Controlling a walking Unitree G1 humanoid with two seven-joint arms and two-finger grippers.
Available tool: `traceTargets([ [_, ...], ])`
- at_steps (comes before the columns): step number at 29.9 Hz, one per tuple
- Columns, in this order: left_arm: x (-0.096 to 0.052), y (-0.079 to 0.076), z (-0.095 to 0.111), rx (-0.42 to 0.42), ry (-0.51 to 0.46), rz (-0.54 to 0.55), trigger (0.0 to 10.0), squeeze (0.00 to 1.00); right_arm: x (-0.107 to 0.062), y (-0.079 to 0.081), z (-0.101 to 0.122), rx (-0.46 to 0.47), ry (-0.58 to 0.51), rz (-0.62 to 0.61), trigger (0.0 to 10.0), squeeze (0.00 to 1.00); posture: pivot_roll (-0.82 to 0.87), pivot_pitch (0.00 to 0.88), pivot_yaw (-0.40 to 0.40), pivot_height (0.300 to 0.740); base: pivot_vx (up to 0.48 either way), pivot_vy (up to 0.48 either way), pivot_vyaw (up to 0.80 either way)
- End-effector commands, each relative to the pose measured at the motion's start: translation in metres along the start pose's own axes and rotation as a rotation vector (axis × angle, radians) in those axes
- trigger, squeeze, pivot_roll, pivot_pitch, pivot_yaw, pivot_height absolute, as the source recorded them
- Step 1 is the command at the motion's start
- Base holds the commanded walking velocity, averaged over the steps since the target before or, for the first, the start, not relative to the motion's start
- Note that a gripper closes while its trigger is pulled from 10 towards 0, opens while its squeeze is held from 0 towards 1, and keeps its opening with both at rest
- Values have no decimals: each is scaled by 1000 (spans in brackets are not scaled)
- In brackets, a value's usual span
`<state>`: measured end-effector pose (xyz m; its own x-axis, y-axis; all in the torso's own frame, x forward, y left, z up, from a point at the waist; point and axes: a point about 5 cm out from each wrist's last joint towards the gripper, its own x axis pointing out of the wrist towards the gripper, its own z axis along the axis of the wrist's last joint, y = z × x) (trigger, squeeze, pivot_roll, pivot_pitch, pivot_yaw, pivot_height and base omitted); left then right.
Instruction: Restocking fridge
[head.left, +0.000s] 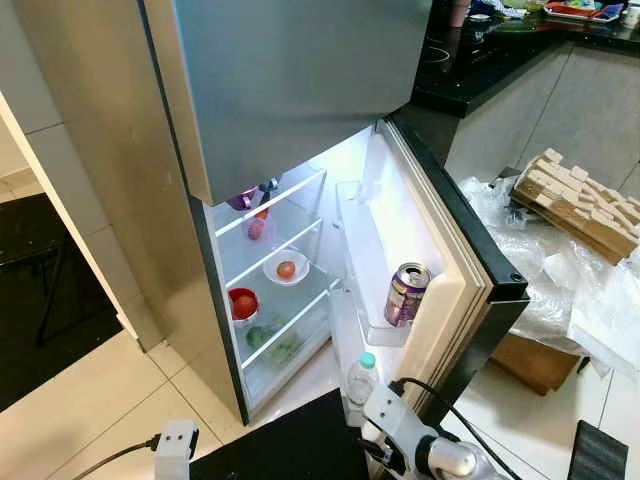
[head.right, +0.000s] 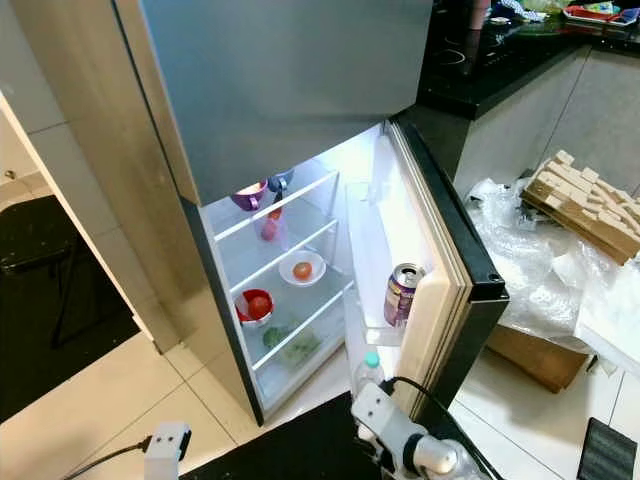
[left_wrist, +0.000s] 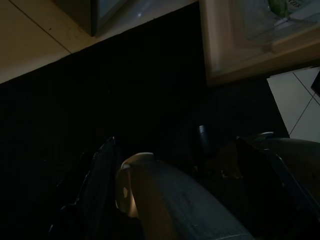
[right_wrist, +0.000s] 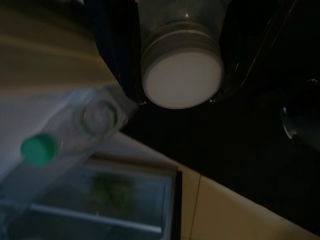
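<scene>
The left gripper (left_wrist: 165, 200) hangs low over the dark mat (head.left: 290, 445), well short of the fridge (head.left: 250, 100), and whether its fingers are parted cannot be told in the gloom. Up and ahead of it stand the lit shelves with a red bowl (head.left: 243, 303) and a white bowl (head.left: 286, 268). The right gripper (right_wrist: 180, 75) is clamped around a white-capped bottle (right_wrist: 182, 77), held just below the open door (head.left: 440, 260). Just beside it, a green-capped bottle (head.left: 361, 378) already stands in the lower door rack, and a purple can (head.left: 407, 294) sits above. The likely risk is the held bottle knocking its neighbour over if pushed in without clearing it.
</scene>
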<state>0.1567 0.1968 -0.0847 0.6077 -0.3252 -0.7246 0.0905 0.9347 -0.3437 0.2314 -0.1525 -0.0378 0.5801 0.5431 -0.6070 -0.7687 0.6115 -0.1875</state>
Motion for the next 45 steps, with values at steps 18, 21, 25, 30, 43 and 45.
traceTargets([
  [18, 3, -8, -8, 22, 43, -18, 10000, 0, 2, -63, 77, -32, -313, -290, 10000, 0, 56, 0, -12, 740, 0, 0, 0],
  [21, 2, -8, -9, 21, 46, -21, 10000, 0, -1, -69, 74, -14, -296, -343, 10000, 0, 56, 0, -12, 740, 0, 0, 0],
  [25, 2, -9, -10, 20, 48, -23, 10000, 0, -5, -75, 69, 7, -274, -404, 10000, 0, 57, 0, -16, 740, 0, 0, 0],
  [30, 2, -9, -11, 18, 49, -25, 10000, 0, -12, -84, 63, 28, -258, -475, 10000, 0, 57, 0, -15, 740, 0, 0, 0],
  [43, 2, -10, -12, 17, 53, -32, 10000, 0, -27, -104, 52, 42, -205, -638, 10000, 0, 55, 0, -16, 740, 0, 0, 0],
  [45, 2, -10, -13, 18, 54, -32, 10000, 0, -27, -103, 52, 42, -210, -633, 10000, 0, 54, 0, -15, 740, 0, 0, 0],
])
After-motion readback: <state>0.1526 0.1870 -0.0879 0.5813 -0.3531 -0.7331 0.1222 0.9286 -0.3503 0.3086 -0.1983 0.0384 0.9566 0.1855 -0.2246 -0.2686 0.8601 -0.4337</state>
